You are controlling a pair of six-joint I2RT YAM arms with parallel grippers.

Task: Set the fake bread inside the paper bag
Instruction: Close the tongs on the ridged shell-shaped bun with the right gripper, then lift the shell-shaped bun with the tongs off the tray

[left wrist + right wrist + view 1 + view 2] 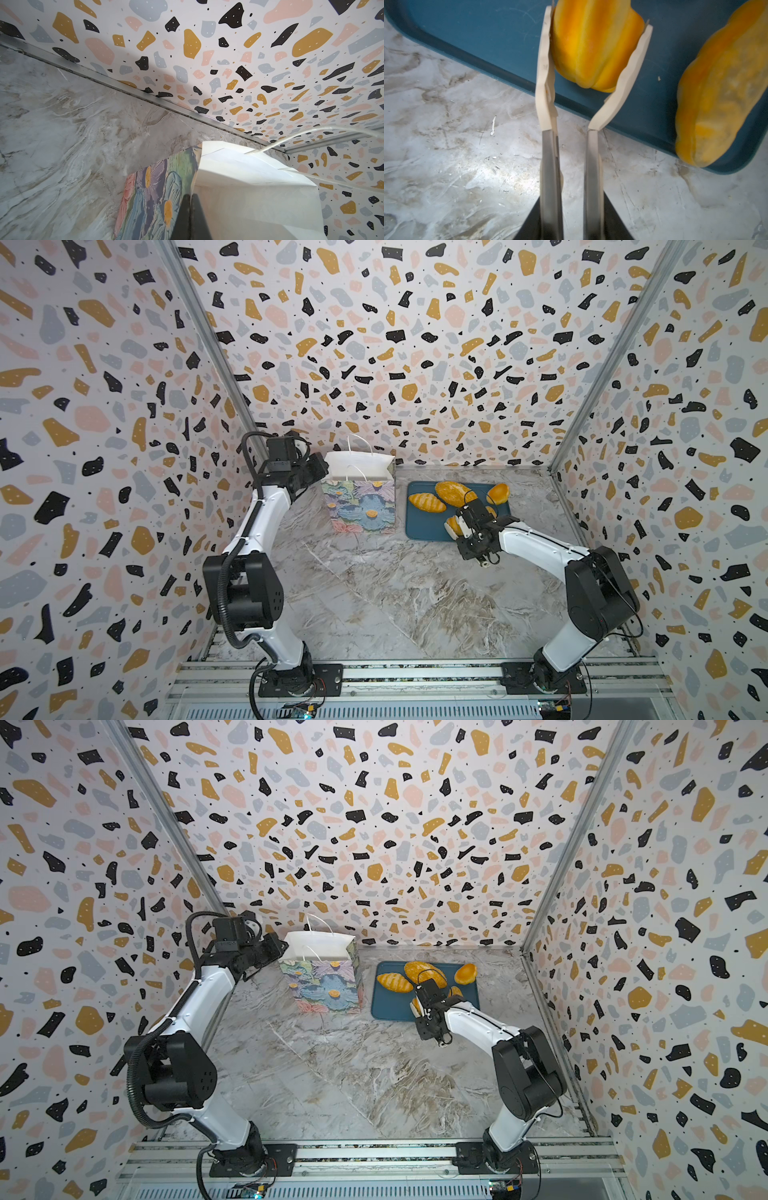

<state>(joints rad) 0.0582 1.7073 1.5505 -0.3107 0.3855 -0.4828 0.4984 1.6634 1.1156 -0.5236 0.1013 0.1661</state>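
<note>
The right gripper (598, 17) has its pads closed on a striped croissant (591, 52) at the middle of the tray's (488, 31) front edge; the paper bag (361, 506) stands to its left.

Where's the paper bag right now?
In both top views the paper bag stands upright left of the teal tray, its edge pinched by the left gripper.
</note>
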